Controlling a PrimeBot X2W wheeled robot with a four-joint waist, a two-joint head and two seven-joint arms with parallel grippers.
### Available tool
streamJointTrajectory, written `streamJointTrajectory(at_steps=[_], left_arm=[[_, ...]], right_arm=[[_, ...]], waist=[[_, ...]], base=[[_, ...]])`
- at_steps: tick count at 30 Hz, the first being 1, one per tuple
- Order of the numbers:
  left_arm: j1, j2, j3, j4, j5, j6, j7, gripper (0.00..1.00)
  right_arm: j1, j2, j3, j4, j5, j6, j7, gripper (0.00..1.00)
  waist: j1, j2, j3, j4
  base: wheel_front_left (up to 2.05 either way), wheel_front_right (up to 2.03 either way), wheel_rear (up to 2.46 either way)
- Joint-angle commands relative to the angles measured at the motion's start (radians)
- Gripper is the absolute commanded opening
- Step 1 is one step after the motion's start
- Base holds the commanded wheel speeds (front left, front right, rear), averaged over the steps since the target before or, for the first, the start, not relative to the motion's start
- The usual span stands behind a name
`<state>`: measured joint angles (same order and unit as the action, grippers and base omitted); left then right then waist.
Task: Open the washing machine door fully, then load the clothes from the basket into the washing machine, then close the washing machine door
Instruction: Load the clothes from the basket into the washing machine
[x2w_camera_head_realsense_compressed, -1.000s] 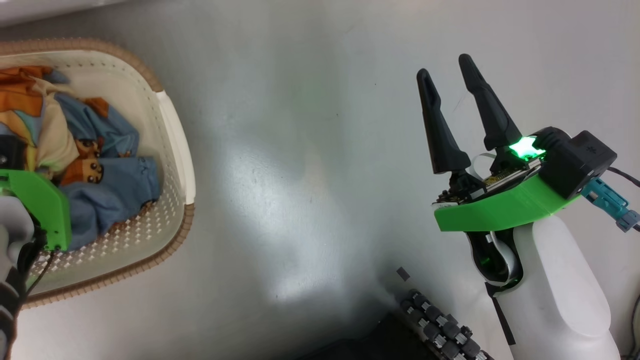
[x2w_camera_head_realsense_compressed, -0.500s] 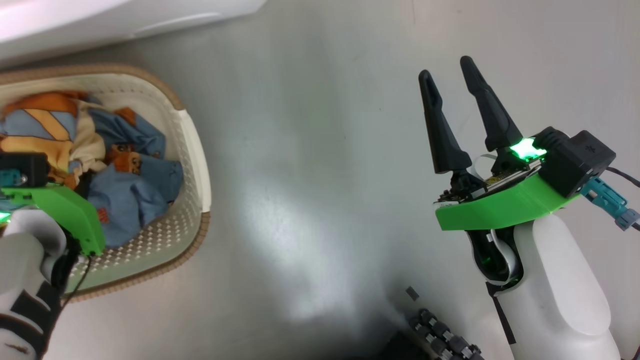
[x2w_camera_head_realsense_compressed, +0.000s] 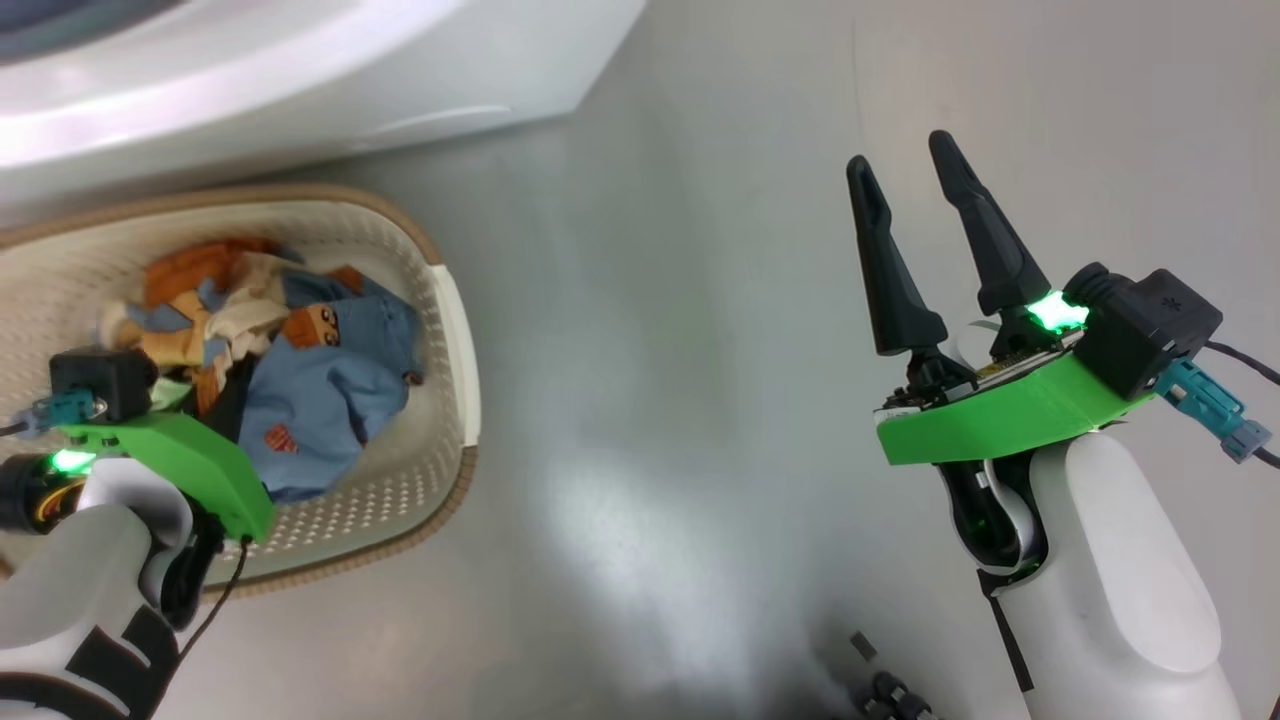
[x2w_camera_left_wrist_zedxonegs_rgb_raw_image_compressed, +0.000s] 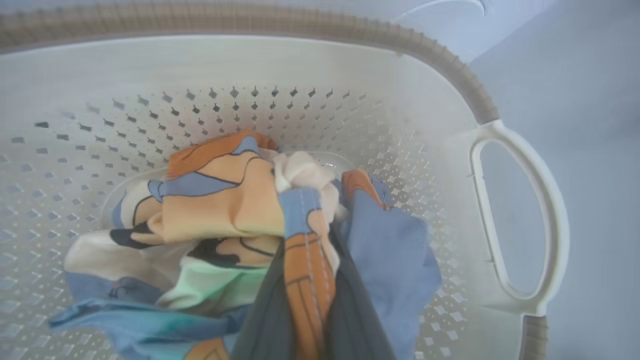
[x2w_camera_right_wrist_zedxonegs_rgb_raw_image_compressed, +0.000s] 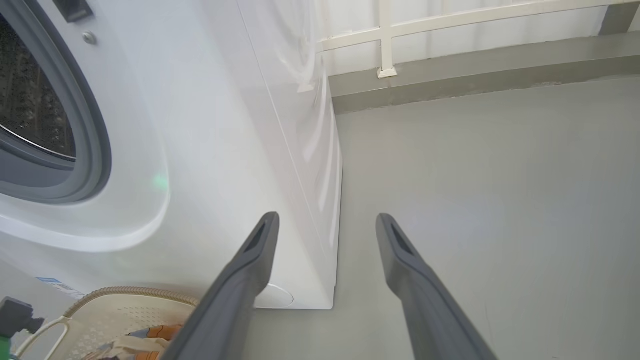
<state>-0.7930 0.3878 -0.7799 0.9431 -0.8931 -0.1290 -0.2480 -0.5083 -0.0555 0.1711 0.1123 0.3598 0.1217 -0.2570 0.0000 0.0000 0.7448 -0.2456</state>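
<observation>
The clothes (x2w_camera_left_wrist_zedxonegs_rgb_raw_image_compressed: 225, 205) are pinched in the left pincer (x2w_camera_left_wrist_zedxonegs_rgb_raw_image_compressed: 306, 265), whose fingers press on an orange-and-blue fold, and the heap is bunched tighter than a second ago inside the basket (x2w_camera_left_wrist_zedxonegs_rgb_raw_image_compressed: 520, 210). The head camera has tilted up, bringing the washing machine (x2w_camera_head_realsense_compressed: 300, 80) into view, so lifting out looks near. The right pincer (x2w_camera_head_realsense_compressed: 898, 152) hangs spread.

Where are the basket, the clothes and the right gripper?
basket (x2w_camera_head_realsense_compressed: 467, 360): head view, on the cream handle section of its rim.
clothes (x2w_camera_head_realsense_compressed: 320, 400): head view, on the middle of the blue garment.
right gripper (x2w_camera_head_realsense_compressed: 900, 152): head view, midway between its two fingertips.
</observation>
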Motion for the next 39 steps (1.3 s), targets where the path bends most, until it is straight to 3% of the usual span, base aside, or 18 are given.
streamJointTrajectory(at_steps=[1, 17, 39], left_arm=[[0.028, 0.040, 0.047, -0.033, 0.013, -0.002, -0.013, 0.00], [0.231, 0.001, 0.270, -0.255, 0.156, 0.000, -0.014, 0.00], [0.497, -0.116, 0.518, -0.531, 0.324, 0.022, -0.014, 0.00]], right_arm=[[0.047, 0.005, 0.010, -0.016, -0.013, 0.009, -0.005, 1.00], [0.100, 0.002, 0.000, 0.030, -0.024, 0.009, -0.005, 1.00], [0.199, -0.076, 0.013, 0.081, 0.007, 0.009, -0.005, 1.00]], waist=[[0.0000, 0.0000, -0.047, 0.030], [0.0000, 0.0000, -0.227, 0.061], [0.0000, 0.0000, -0.489, 0.115]], base=[[0.00, 0.00, 0.00], [0.00, 0.00, 0.00], [0.00, 0.00, 0.00]])
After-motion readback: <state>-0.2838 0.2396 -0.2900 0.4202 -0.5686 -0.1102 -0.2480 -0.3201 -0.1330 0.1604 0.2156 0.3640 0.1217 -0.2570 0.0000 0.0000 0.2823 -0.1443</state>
